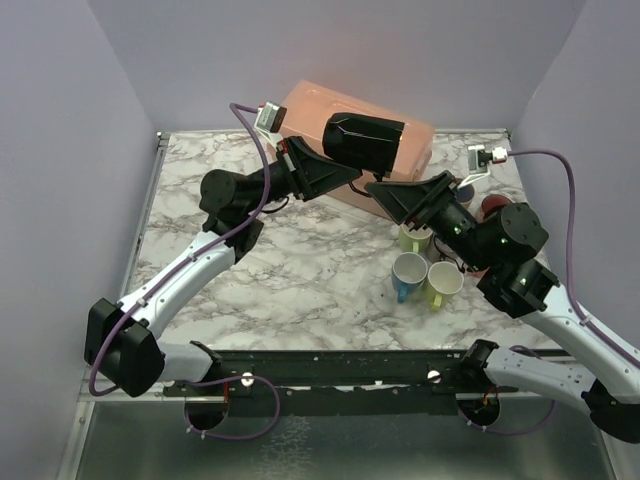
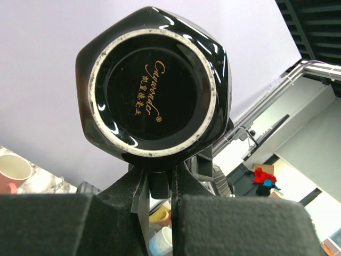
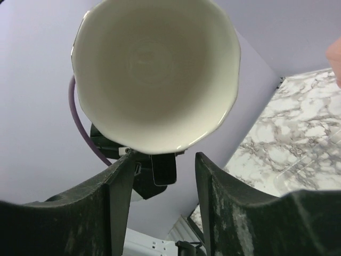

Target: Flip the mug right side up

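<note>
**Desk:** Item one, left hand?

**Operator:** Left hand (image 2: 160,184): I have it clenched on the mug (image 2: 152,85). The fingers pinch a dark part under the body, the handle as far as I can tell.

**Desk:** Mug, position?

**Operator:** Black, glossy, cream inside. It is held up off the counter (image 1: 300,270), lying on its side. The base, with gold script, faces my left wrist camera. The mouth faces my right wrist camera.

**Desk:** Right hand?

**Operator:** Right hand (image 3: 162,160): released, fingers half open. It sits just below the mug's rim, apart from it.

**Desk:** Remainder?

**Operator:** Pink box (image 1: 310,105) at the back of the counter. Blue mug (image 1: 408,272) and green mug (image 1: 445,283) stand upright, side by side, near the right arm. Third mug (image 1: 415,238), pale green, is just behind them.
</note>
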Action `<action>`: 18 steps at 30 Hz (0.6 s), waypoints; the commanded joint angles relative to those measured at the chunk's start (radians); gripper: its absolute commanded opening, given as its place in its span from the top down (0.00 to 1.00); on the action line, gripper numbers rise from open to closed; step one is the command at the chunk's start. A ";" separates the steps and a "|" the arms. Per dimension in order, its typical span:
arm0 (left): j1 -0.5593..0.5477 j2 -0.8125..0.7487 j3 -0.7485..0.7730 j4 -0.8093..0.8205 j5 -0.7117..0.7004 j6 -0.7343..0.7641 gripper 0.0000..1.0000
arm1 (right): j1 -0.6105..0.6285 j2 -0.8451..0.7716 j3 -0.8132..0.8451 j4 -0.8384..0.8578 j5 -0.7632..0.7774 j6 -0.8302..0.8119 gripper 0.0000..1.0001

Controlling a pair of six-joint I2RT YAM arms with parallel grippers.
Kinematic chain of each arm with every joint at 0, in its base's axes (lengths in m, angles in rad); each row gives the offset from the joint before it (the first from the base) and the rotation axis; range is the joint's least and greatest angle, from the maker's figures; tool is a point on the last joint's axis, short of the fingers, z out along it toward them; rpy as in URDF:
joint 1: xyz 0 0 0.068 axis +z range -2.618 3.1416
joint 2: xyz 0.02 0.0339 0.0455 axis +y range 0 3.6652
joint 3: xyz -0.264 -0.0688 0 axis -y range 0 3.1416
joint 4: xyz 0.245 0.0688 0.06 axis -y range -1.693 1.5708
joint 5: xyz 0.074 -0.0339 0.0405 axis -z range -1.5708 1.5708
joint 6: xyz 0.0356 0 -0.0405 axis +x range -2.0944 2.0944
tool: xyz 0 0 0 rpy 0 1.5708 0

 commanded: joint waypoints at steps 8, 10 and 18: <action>-0.017 -0.073 -0.023 0.172 0.011 -0.017 1.00 | -0.007 0.075 0.075 0.098 -0.132 0.000 0.69; -0.017 -0.080 -0.028 0.172 0.007 -0.010 1.00 | -0.006 0.081 0.081 0.108 -0.146 0.000 0.76; -0.019 -0.084 -0.047 0.173 0.001 -0.011 0.94 | -0.007 0.082 0.105 0.066 -0.101 -0.094 0.99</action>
